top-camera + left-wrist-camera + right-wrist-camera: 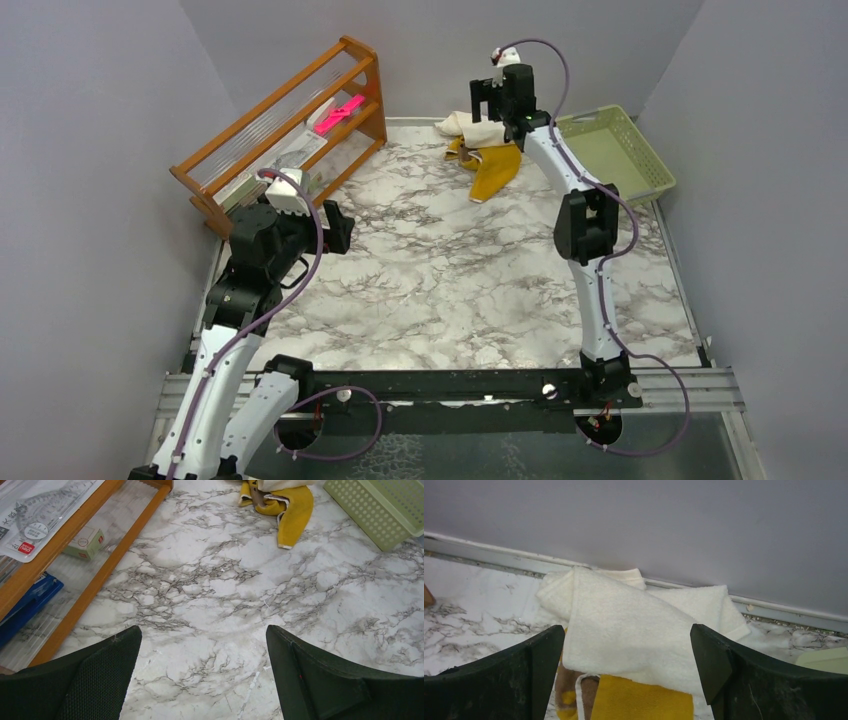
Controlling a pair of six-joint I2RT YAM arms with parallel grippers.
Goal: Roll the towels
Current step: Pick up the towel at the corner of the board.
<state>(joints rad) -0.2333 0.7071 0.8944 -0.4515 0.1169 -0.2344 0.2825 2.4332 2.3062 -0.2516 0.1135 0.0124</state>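
The cream-white towel lies crumpled at the table's far edge against the back wall, partly on top of the mustard-yellow towel. In the right wrist view the white towel covers the yellow one, whose brown face shows at the left. My right gripper is open above the pile, jaws wide either side of the white towel, not touching it. My left gripper is open and empty over bare marble; both towels show far ahead in its view.
A wooden rack holding a pink item, packets and a blue box stands at the far left. A light green basket sits at the far right, close to the towels. Grey walls enclose the marble table.
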